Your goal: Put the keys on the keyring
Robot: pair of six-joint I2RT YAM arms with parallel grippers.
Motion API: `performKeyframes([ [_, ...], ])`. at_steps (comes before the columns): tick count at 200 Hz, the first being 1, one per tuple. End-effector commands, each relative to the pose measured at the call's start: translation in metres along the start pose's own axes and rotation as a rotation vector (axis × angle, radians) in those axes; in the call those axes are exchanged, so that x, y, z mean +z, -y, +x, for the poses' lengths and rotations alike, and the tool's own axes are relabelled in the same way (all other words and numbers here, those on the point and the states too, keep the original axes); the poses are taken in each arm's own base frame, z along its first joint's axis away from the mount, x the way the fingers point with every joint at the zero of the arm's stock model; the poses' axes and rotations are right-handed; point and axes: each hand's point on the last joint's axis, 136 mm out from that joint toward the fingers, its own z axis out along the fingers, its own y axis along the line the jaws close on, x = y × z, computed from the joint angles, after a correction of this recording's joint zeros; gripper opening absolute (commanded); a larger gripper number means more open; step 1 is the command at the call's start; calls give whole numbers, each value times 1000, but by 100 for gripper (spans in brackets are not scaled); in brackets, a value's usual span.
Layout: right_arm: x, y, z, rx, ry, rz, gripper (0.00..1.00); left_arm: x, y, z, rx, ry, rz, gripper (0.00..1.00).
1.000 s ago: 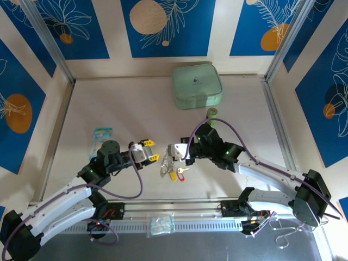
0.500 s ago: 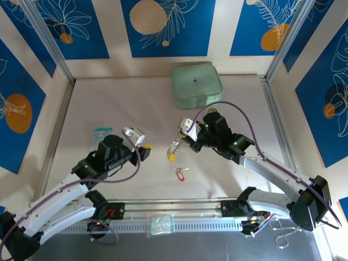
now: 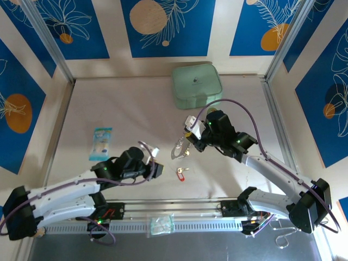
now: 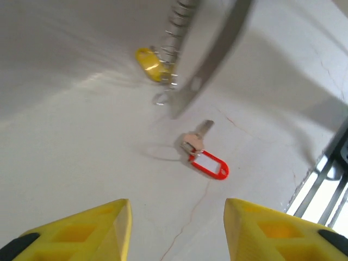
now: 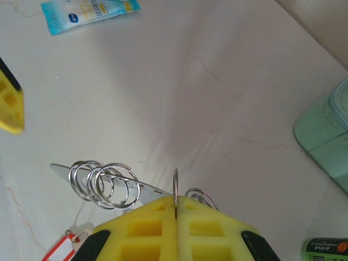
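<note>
Red-headed metal key (image 3: pixel 180 172) flat on open white table (image 3: pixel 136 109), blade aimed toward its right edge.
Left gripper (image 4: pixel 176 228) gapes nearby; right gripper (image 5: pixel 175 204) pinches the silvery oval keyring (image 5: pixel 103 182).

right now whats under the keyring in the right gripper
Bare table and shadow; the red key lies apart. The yellow key hangs low on the keyring, hiding the spot beneath it.

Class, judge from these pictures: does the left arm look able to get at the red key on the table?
Probably yes: the left gripper is open, the red key lies on bare table ahead, and the keyring hangs farther off in the right gripper.
</note>
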Motion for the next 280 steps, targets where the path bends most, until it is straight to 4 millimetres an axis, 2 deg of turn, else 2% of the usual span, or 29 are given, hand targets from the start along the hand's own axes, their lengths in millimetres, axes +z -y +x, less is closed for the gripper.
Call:
performKeyframes([
  [1, -16, 0, -20, 3, 71, -4, 0, 21, 25, -7, 185, 55, 76, 46],
  [18, -19, 1, -21, 2, 77, 1, 0, 38, 32, 1, 295, 88, 94, 45],
  [47, -23, 0, -22, 0, 86, 2, 0, 58, 26, 15, 374, 140, 95, 43],
  [69, -23, -1, -23, 4, 90, -7, 0, 72, 29, 25, 448, 144, 125, 42],
  [105, -25, -2, -24, 2, 91, -13, 0, 88, 30, 29, 511, 212, 145, 40],
  [161, -26, -4, -24, -2, 92, -25, 0, 92, 15, 29, 518, 302, 111, 34],
  [193, -25, -5, -23, -1, 90, -28, 0, 95, 14, 36, 503, 278, 153, 31],
  [280, -25, -6, -22, -3, 87, -34, 0, 110, 11, 39, 455, 250, 220, 24],
])
